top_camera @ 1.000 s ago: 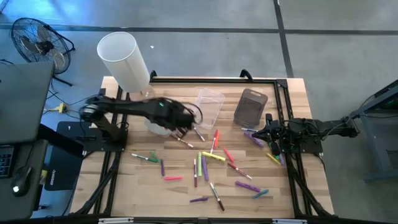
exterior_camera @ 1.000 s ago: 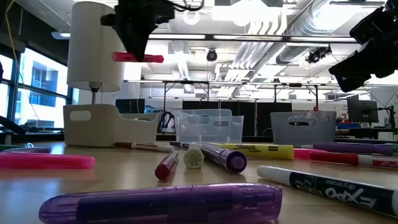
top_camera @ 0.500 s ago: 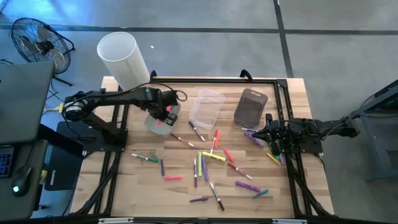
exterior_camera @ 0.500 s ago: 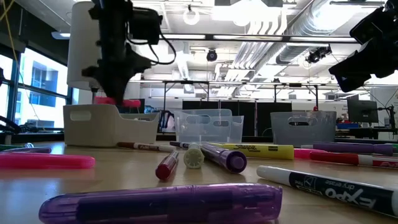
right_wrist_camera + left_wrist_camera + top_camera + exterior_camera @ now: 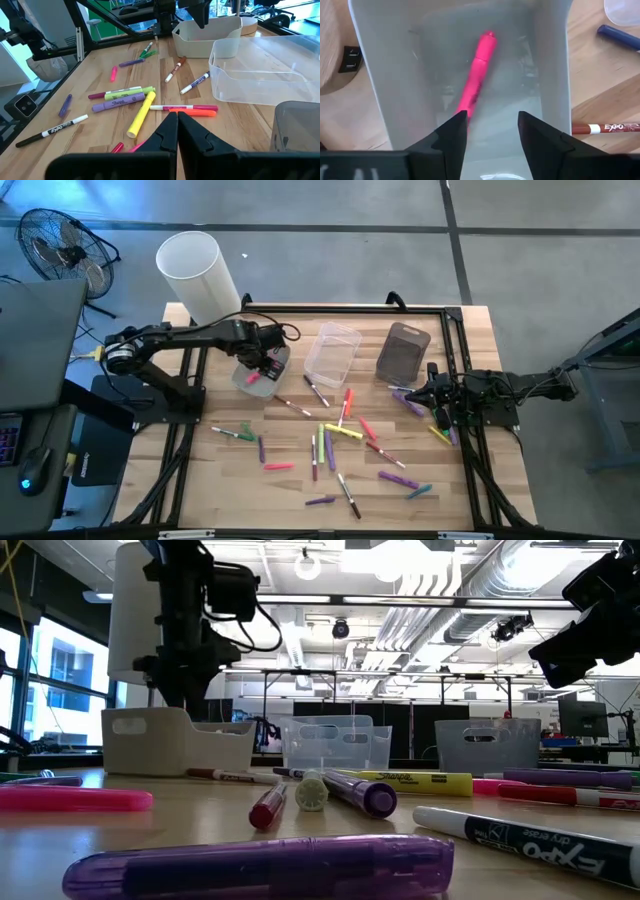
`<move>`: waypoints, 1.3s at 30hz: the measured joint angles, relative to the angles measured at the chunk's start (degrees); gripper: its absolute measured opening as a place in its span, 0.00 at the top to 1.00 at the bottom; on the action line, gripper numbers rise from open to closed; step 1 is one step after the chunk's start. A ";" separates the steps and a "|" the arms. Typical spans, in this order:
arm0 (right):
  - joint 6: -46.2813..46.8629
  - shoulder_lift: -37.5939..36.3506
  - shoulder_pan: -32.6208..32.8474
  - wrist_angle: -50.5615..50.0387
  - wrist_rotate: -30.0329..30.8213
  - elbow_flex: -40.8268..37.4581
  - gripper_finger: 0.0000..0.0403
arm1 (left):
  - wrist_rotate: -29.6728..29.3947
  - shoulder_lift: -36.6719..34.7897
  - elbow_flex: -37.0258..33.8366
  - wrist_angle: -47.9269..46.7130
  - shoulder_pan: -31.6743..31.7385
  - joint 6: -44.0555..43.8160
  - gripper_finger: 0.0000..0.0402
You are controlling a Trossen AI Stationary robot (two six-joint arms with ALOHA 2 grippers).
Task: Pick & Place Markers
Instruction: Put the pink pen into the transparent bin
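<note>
Markers [image 5: 340, 430] lie all over the wooden desk [image 5: 290, 490]. They are thin and short with caps on, in pink, red, yellow, green and purple. One is a fat yellow one [image 5: 141, 114], and one purple one [image 5: 123, 101] has the word Sharpie on it.

One pink marker [image 5: 476, 75] lies flat on the floor of the white bin [image 5: 375, 85], right under the left tool [image 5: 490, 127]. That tool hangs over the white bin with its two dark fingers [image 5: 454, 131] spread apart and nothing between them. The pink marker lies free, and its near end is hidden behind one finger. Just beside the white bin, out on the desk, lies a red marker [image 5: 605, 128] with Expo written on it; its far end is cut off.

From above, the left tool [image 5: 262, 360] covers much of the white bin [image 5: 247, 383], and only a bit of pink peeks out.

The right tool [image 5: 177, 131] is held high at the right edge of the desk, squeezed closed on nothing. In front of it lie the yellow and purple markers, and farther off stand a clear bin [image 5: 260, 72] and a gray bin [image 5: 297, 130].

From desk height, a big purple marker [image 5: 260, 868] is blurry and fills the front. The wall of the white bin hides what is inside it.
</note>
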 joint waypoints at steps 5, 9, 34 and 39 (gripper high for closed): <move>0.00 0.00 0.01 0.00 0.00 0.01 1.00 | 0.07 -0.29 0.99 -0.17 0.00 1.03 0.57; 0.00 0.00 0.01 0.00 0.00 0.00 1.00 | 0.18 -0.89 4.12 -0.42 -0.02 1.30 0.56; -10.82 0.00 0.02 -0.02 0.24 0.01 1.00 | -4.90 -0.75 21.88 10.03 -24.27 -6.62 0.97; -10.36 -0.02 0.02 -0.02 0.24 0.02 1.00 | -6.90 1.32 21.84 10.58 -29.23 -12.06 0.99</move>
